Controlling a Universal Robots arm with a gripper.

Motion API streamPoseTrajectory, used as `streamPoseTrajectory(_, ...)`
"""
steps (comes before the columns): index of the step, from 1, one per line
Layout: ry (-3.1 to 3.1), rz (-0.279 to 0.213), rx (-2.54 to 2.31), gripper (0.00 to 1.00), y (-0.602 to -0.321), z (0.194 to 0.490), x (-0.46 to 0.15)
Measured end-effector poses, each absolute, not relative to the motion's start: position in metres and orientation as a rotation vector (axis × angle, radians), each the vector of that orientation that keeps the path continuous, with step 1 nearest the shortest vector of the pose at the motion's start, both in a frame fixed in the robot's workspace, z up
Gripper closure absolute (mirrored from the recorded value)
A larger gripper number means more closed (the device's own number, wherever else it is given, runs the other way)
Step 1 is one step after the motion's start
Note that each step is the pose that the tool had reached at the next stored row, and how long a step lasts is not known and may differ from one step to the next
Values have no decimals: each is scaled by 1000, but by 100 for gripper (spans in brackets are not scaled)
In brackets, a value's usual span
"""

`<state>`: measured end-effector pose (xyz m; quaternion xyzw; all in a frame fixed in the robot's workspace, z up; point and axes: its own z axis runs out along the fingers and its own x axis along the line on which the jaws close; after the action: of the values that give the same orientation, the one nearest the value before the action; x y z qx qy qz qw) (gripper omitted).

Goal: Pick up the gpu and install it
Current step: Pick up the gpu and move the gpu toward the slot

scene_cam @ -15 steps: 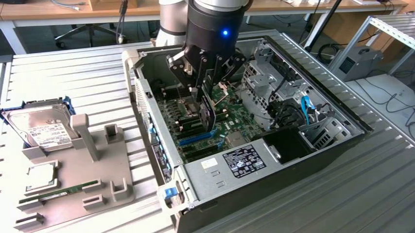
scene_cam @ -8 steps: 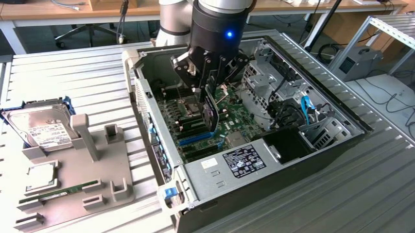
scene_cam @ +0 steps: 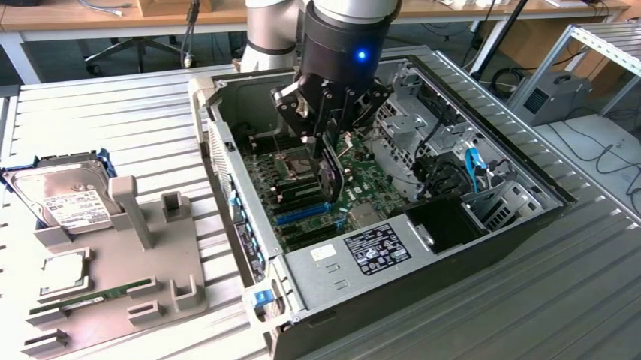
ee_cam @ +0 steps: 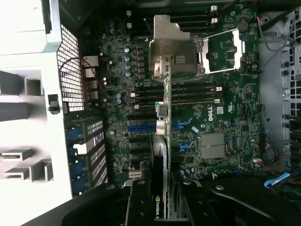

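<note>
Tool (ee_cam: 162, 188) clenched on gpu (ee_cam: 160, 150); card seen edge-on, over motherboard (ee_cam: 225, 117), crossing blue slots (ee_cam: 141, 127).

Exterior view: tool (scene_cam: 331, 139) inside open computer case (scene_cam: 331, 277), gpu (scene_cam: 332, 184) hanging upright below fingers, over board; contact with slot cannot tell. Grey holder (scene_cam: 130, 255) with hard drive (scene_cam: 65, 199), memory stick (scene_cam: 95, 294) on tabletop (scene_cam: 120, 105), exterior view's left, apart from case.

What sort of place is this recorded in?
Likely a robotics lab or workshop: an open black desktop computer case lies on a ribbed aluminium workbench, a grey plastic parts fixture sits beside a silver hard drive, and wooden desks stand behind.
</note>
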<state>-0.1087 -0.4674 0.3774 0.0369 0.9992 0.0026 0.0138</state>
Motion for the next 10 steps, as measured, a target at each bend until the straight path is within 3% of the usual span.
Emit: streamPoseTrajectory(10, 3112, 5, 115, 74, -467, 374, -98)
